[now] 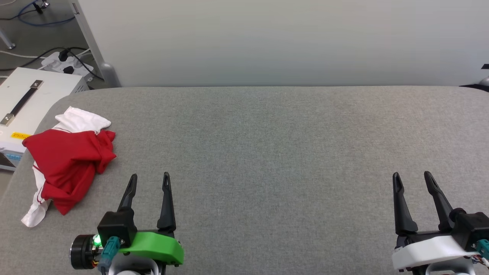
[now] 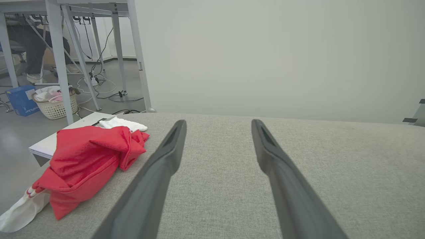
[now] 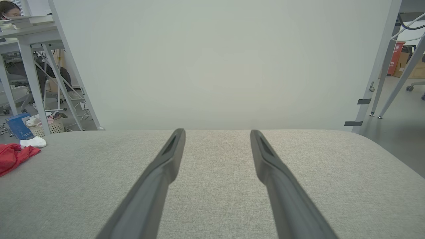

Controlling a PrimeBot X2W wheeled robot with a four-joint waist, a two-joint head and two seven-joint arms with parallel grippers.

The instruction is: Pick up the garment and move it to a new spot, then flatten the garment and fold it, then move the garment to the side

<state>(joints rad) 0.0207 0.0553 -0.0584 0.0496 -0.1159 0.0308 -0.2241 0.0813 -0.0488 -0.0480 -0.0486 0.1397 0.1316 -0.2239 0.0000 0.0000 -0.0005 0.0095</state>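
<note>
The garment (image 1: 68, 162), red with white sleeves, lies crumpled in a heap at the far left of the grey padded table (image 1: 267, 152), partly over its left edge. My left gripper (image 1: 149, 178) hovers open just right of it, fingers empty and apart from the cloth. In the left wrist view the garment (image 2: 86, 159) sits to the left of the left gripper (image 2: 217, 123). My right gripper (image 1: 412, 175) stands open and empty at the lower right. The right wrist view has the right gripper (image 3: 216, 132) over bare table, with the garment (image 3: 13, 156) at the far left edge.
A white partition panel (image 1: 282, 42) rises behind the table's far edge. A white box with a strap handle (image 1: 26, 103) and a power strip with cables (image 1: 67, 65) sit on the floor left of the table. A laundry basket (image 2: 54, 103) stands under a desk further off.
</note>
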